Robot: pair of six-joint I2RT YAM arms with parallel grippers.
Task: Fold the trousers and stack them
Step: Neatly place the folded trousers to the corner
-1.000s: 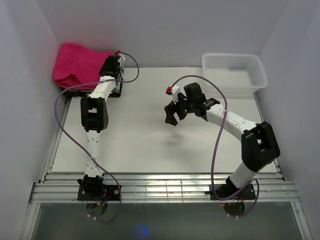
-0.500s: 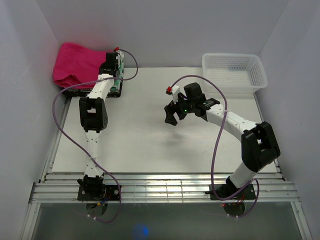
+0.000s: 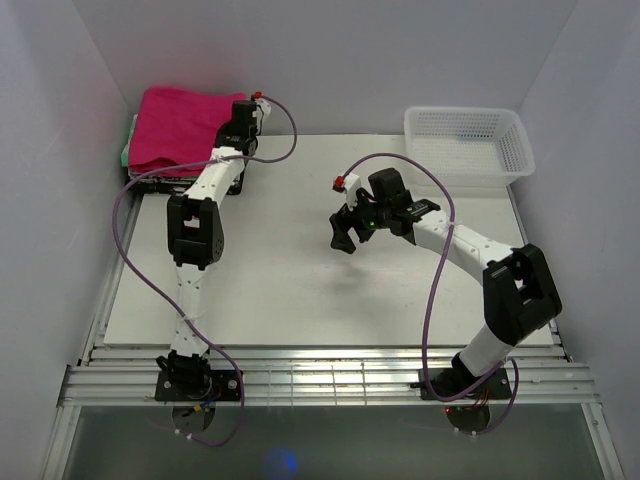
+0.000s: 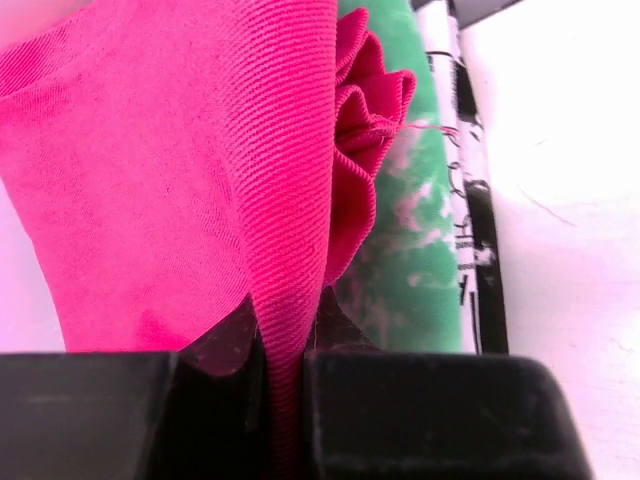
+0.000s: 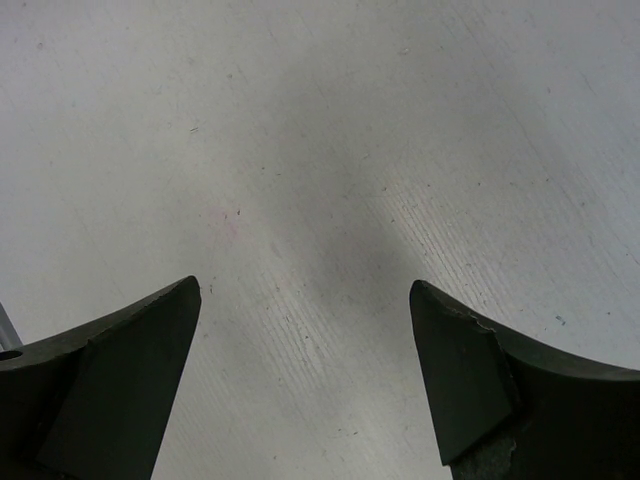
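Note:
The magenta-pink trousers (image 3: 180,125) lie folded at the table's far left corner, on top of a green-and-white mottled cloth (image 3: 128,152). My left gripper (image 3: 232,140) reaches to their right edge and is shut on a fold of the pink fabric (image 4: 285,250); in the left wrist view its jaws pinch the fold, with the green cloth (image 4: 420,250) beside it. My right gripper (image 3: 345,232) hovers over the middle of the table, open and empty; its fingertips (image 5: 150,340) stand wide apart above bare table.
A white mesh basket (image 3: 468,142) stands at the far right corner. The white walls close in on the left, back and right. A black-and-white strip (image 4: 465,200) edges the stack next to the white tabletop (image 3: 300,290).
My left gripper has moved toward the back and right with the pink fabric in it; the trousers now sit further back and right on the stack. The right arm has barely moved.

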